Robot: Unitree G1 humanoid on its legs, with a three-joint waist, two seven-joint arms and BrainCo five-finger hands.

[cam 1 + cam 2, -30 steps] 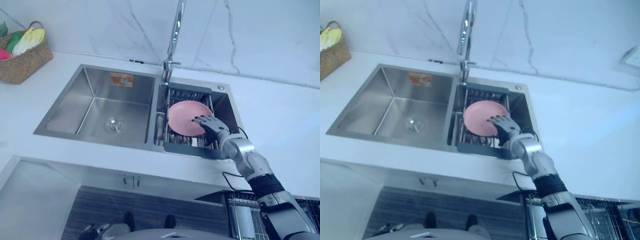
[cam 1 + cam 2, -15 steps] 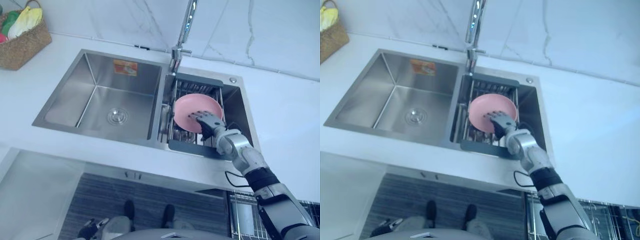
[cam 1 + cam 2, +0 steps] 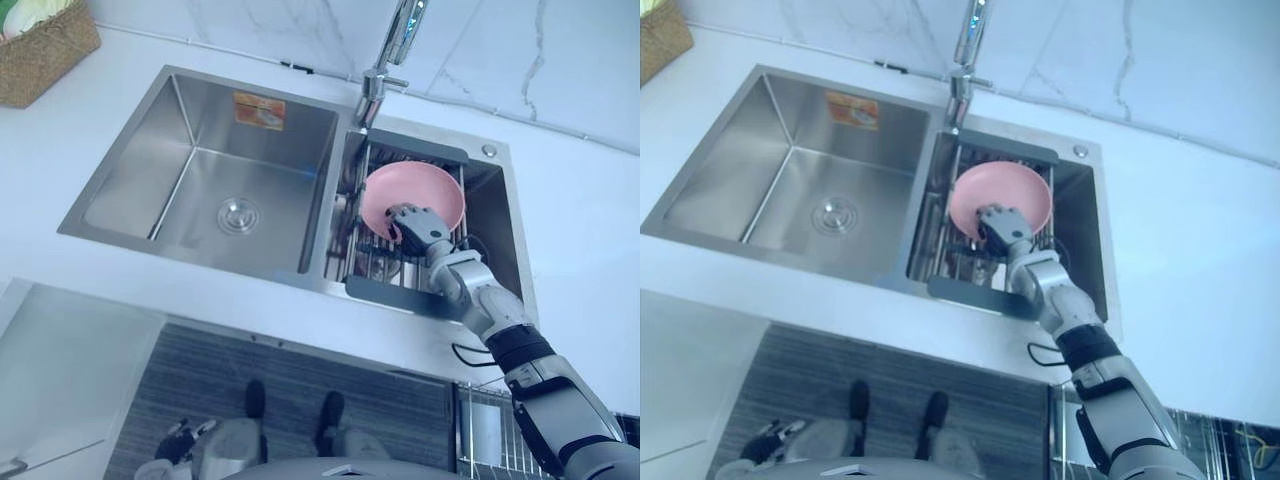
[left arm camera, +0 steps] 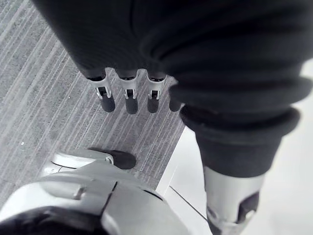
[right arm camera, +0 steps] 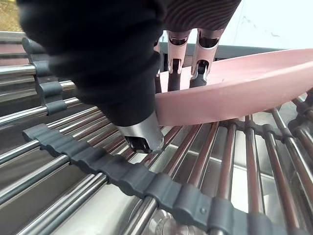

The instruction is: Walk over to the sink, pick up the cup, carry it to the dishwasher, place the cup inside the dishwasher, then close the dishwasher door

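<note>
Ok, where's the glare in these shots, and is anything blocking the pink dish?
Left eye view: bright highlights on the faucet, sheen on the left basin's walls. Right wrist view: light streaks along the rack rods; the right hand's dark cover hides part of the pink dish it pinches. Left wrist view: no glare, the left hand hangs open over grey floor.
</note>
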